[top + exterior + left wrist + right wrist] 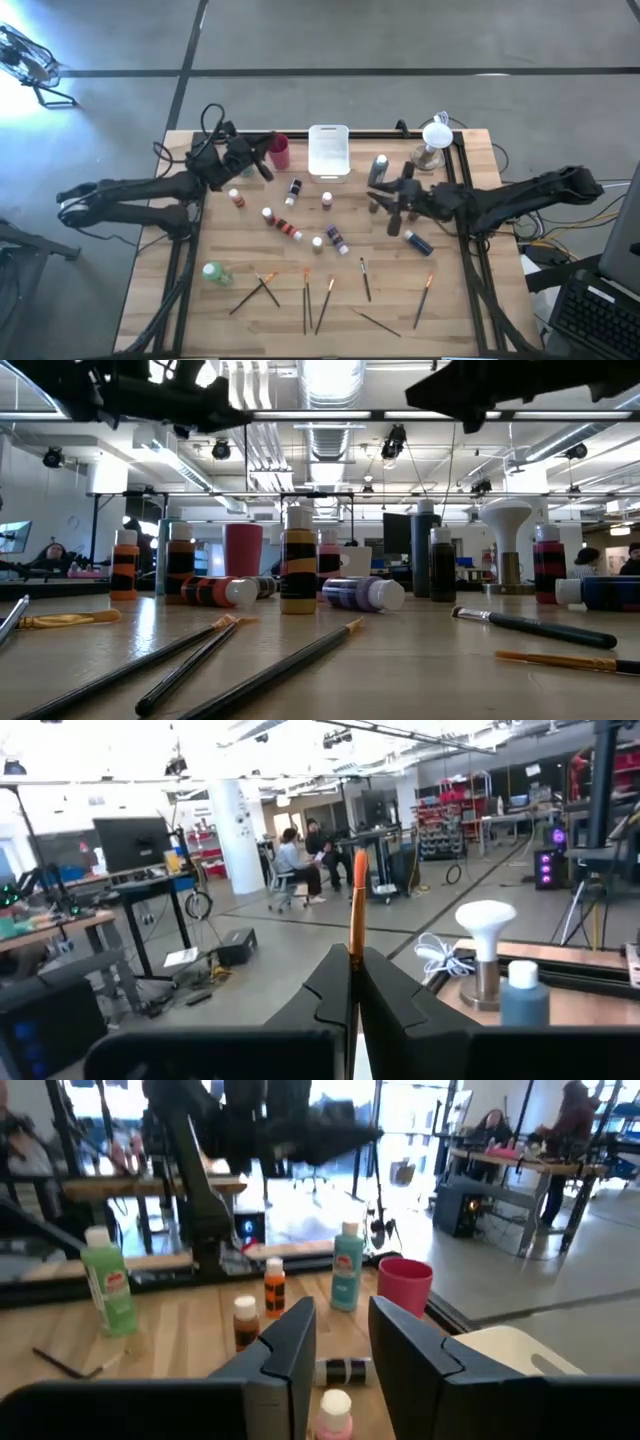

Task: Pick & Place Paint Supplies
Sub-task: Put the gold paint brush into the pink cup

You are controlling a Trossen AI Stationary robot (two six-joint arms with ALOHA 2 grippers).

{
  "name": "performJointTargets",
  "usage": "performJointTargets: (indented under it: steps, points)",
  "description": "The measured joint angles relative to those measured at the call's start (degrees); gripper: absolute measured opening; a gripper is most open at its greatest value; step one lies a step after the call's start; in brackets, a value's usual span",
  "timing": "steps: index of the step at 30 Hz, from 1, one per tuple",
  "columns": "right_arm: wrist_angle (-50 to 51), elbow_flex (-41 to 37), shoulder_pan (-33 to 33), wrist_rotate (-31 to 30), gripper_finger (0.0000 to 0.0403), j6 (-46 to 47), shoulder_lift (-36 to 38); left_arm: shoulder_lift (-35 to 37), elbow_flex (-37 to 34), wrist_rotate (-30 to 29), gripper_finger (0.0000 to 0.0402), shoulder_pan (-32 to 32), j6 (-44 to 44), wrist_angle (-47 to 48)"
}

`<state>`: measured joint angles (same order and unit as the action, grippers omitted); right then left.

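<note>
The left gripper (355, 982) is pinched shut on an orange paintbrush (358, 905) standing upright beside the magenta cup (279, 151); the thin handle risks slipping or missing the cup, while the right gripper (340, 1350) hovers mostly shut over bottles.

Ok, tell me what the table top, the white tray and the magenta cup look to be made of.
Table top: looks like wood, butcher-block style, with visible plank strips and grain; the low view shows a slight sheen.
White tray: probably plastic, translucent white with rounded, moulded-looking corners.
Magenta cup: likely plastic, with an even, opaque, matte colour and smooth wall; ceramic cannot be ruled out.
</note>
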<state>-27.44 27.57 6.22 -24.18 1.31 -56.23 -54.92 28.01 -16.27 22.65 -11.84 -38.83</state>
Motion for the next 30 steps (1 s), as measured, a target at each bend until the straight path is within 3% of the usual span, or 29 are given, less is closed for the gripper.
performJointTargets:
  steps: [11, 30]
  points:
    - [-4.9, -4.0, 0.0, 0.0, 0.0099, -2.6, 3.6, -3.9, -4.0, 3.5, 0.0010, 8.0, 3.5, -4.3]
    - [-5.0, -3.5, -0.3, 0.0, 0.0148, -3.0, 2.1, -16.9, -3.9, 4.5, 0.0010, 10.8, 4.5, -14.5]
